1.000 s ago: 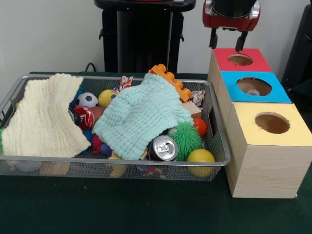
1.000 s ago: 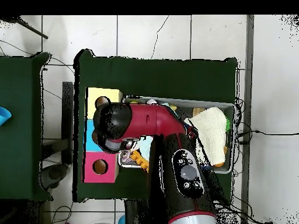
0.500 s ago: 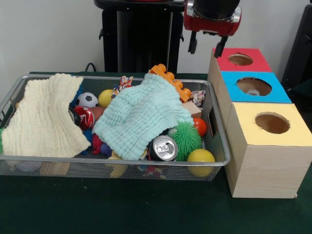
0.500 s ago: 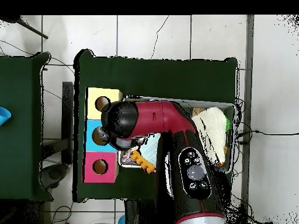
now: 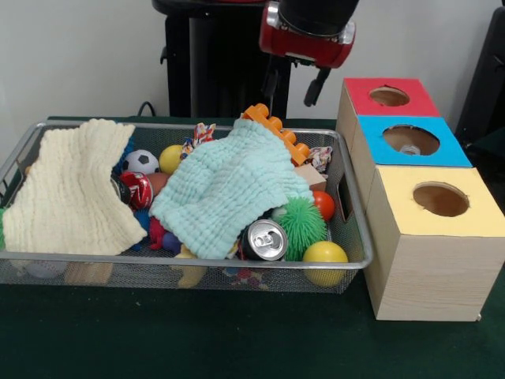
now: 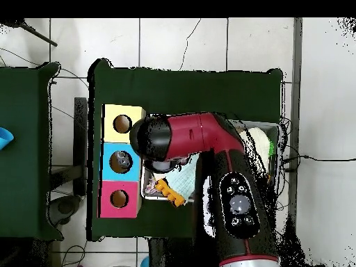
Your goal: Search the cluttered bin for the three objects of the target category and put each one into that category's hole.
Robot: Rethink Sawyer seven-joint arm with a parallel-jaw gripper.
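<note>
My gripper (image 5: 292, 87) hangs open and empty above the right part of the wire bin (image 5: 118, 257), high over the mint cloth. In the bin, a mint cloth (image 5: 229, 185) and a cream cloth (image 5: 71, 189) cover much of the clutter. A silver can (image 5: 264, 239), a green spiky ball (image 5: 302, 223), a yellow ball (image 5: 325, 257), a red ball (image 5: 323, 204) and a small soccer ball (image 5: 140, 162) show around them. In the overhead view the arm (image 6: 201, 139) hides the gripper and most of the bin.
Right of the bin stand three wooden boxes in a row, each with a round hole: red top (image 5: 389, 96) farthest, blue top (image 5: 410, 140) in the middle, yellow top (image 5: 440, 199) nearest. The overhead view shows them as yellow (image 6: 124, 123), blue (image 6: 122, 160), red (image 6: 118, 198).
The gripper has swung from above the blue box's hole leftwards in the front view to over the right part of the bin, staying open and empty. Nothing in the bin moved.
</note>
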